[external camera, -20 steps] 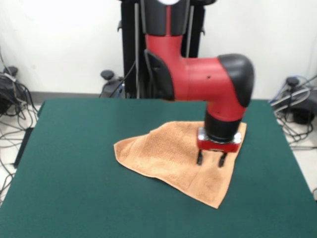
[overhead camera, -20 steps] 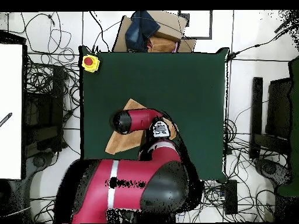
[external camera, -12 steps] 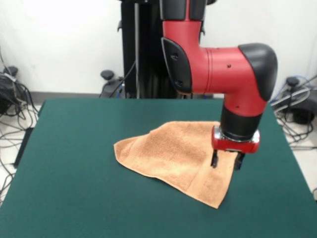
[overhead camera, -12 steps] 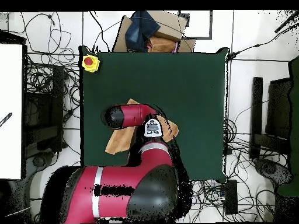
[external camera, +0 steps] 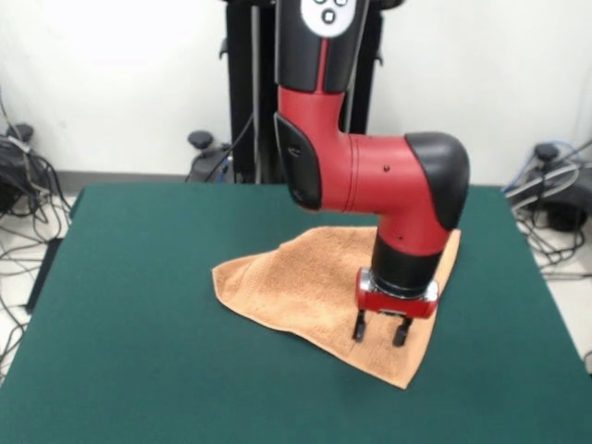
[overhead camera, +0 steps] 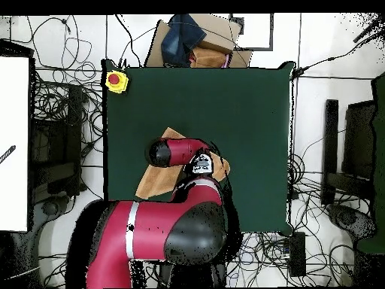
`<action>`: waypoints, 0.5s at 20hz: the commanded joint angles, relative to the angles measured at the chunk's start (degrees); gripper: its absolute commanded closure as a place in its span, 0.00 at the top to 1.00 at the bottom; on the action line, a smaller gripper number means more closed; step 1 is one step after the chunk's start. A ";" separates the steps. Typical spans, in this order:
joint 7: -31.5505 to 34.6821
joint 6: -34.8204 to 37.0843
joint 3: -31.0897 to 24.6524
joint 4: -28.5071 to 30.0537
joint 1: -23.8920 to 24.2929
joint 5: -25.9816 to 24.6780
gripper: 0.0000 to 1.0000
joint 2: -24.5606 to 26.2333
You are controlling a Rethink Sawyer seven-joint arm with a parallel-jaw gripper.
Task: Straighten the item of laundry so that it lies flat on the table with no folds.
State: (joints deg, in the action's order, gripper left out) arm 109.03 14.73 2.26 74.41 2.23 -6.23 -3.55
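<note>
Swinging back from the towel's [external camera: 319, 287] right edge, the gripper [external camera: 378, 328] now hovers over its near corner, fingers apart, empty; towel still folded mid-table [external camera: 139, 324], so unflattened.

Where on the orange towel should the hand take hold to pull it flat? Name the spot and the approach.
Best bet: the pointed corner of the towel nearest the camera in the front view. The cloth looks folded over itself into a rough triangle, and that corner lies free on bare table. The hand, fingers open, hovers just above and behind it; come straight down, pinch the top layer, and draw outward.
</note>
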 commanded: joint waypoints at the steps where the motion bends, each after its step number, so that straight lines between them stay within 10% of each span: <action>1: 11.85 -4.38 1.59 -2.57 -1.33 2.83 1.00 7.18; 10: 12.73 -6.09 2.96 -4.46 -3.75 6.46 1.00 9.25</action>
State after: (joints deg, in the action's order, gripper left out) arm 109.03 14.41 5.60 73.58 -0.90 -3.21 -2.79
